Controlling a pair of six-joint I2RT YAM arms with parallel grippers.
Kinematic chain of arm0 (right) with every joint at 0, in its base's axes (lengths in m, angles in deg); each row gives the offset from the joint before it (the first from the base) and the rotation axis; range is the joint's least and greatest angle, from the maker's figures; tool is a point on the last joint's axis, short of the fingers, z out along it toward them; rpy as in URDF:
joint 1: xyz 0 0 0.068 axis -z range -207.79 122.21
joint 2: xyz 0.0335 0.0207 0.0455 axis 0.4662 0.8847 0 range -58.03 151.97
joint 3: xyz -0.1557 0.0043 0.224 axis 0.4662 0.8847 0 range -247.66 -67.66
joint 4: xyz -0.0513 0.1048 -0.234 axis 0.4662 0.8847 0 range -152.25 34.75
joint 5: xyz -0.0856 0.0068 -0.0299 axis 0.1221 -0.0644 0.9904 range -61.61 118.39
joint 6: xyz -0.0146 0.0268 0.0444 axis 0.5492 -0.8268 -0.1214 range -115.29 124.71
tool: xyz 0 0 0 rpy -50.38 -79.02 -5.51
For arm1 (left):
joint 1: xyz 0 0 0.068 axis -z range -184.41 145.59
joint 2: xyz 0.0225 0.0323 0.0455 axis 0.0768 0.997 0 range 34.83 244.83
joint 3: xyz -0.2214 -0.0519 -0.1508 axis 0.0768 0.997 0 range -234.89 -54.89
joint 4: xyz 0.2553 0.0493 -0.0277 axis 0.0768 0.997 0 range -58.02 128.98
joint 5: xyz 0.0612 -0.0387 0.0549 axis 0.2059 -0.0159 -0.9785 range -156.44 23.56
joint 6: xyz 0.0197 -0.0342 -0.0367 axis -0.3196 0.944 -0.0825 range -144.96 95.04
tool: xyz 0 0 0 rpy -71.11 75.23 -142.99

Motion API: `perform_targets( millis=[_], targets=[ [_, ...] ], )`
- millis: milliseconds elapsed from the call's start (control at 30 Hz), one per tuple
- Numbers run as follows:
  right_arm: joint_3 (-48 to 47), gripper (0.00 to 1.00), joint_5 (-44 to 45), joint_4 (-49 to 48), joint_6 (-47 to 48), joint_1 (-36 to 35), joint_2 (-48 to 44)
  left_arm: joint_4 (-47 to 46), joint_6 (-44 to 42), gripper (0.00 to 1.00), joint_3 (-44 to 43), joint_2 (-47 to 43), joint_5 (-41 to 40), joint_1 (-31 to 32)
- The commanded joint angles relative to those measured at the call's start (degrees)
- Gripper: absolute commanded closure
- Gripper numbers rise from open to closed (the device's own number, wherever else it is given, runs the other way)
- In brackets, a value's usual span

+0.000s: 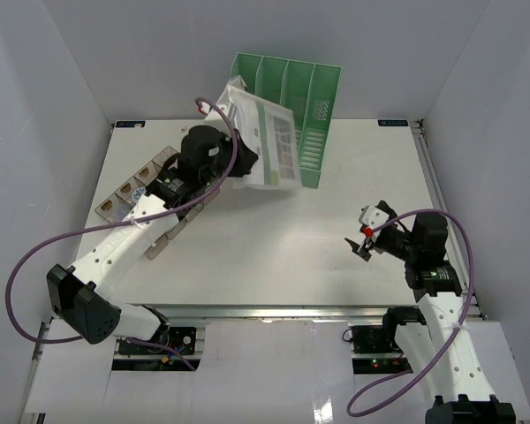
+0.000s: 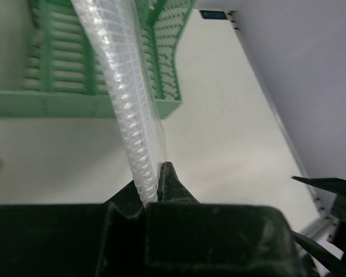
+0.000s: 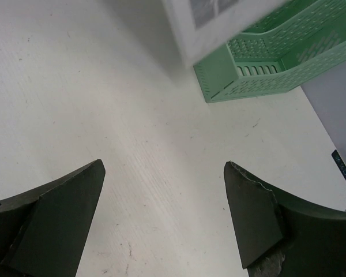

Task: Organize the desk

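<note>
Right gripper (image 1: 364, 238): jaws wide apart, empty, low over the desk (image 1: 274, 252), which spans beneath both arms. Left gripper (image 2: 155, 173): clamped on the near edge of a clear document pouch (image 1: 269, 146), raised and tilted. Green file rack (image 1: 305, 93) stands just beyond the pouch, left arm nearer. Judgement: pouch's long edge must line up with a slot

File rack (image 1: 314, 102) at far edge of desk (image 1: 291, 256), compartment box (image 1: 115, 203) at left
</note>
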Motion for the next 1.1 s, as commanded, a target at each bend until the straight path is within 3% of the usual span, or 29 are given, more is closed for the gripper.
perform_targets(
  millis=[0, 200, 433, 733, 1067],
  targets=[
    [0.5, 0.1, -1.8, -2.9, -2.0, 0.5, -0.2, 10.4, -13.9, 1.0, -16.1, 2.4, -4.9, -2.8],
    [1.1, 0.1, -0.9, -2.9, -1.3, 0.7, -0.3, 12.9, -22.6, 1.0, -32.8, 13.1, -7.2, -6.5],
    [1.5, 0.1, -1.3, -2.8, -1.3, 1.2, -0.7, 14.5, -27.7, 1.0, -45.2, 24.0, 0.2, -8.4],
    [1.6, 0.1, -2.1, -2.8, -1.1, 1.4, -0.7, 11.1, -32.5, 1.0, -37.9, 17.8, 2.1, -8.3],
    [1.7, 0.1, -2.6, -2.8, -1.1, 1.5, -0.5, 9.5, -34.5, 1.0, -37.4, 11.1, 4.7, -8.3]
  ],
)
